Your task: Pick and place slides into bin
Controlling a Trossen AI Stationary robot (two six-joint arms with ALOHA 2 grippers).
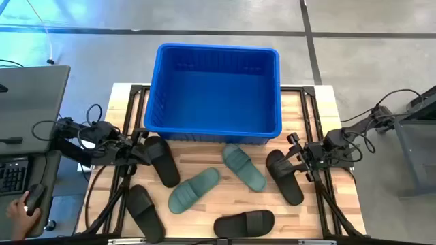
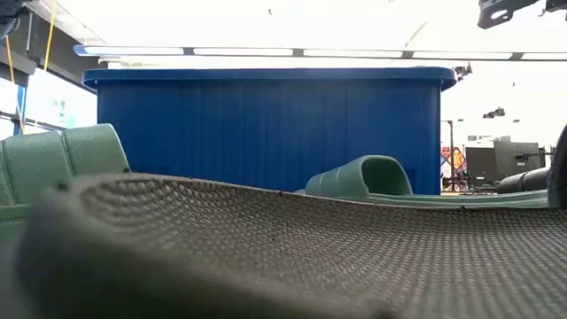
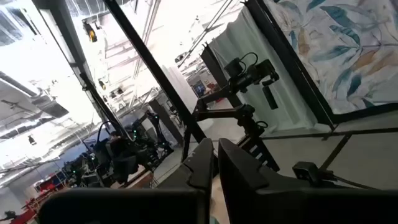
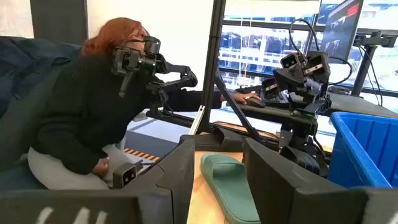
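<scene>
The bin (image 1: 212, 92) sits at twelve o'clock on the table (image 1: 310, 109), its blue floor bare in the high view, so by that picture no slide has gone in yet and all six are left to move. They lie in a loose arc in front of it: a black slide (image 1: 161, 160) at about nine o'clock just by the left gripper (image 1: 138, 154), another black slide (image 1: 144, 212) at seven o'clock, a third black slide (image 1: 244, 222) at six o'clock near the table's front edge, and a fourth black slide (image 1: 284, 176) at about three o'clock beside the right gripper (image 1: 300, 159). The two green slides sit in the middle, one green slide (image 1: 194, 190) pointing toward seven o'clock, the other green slide (image 1: 244, 167) nearer the bin's front wall. The right gripper's fingers stand apart in its wrist view, with a green slide showing between them farther off; the left gripper's fingers look nearly together with only a slim gap. Neither holds anything. A person (image 4: 81, 106) sits beyond the table. No brand, label or readable writing shows on slides or bin.
</scene>
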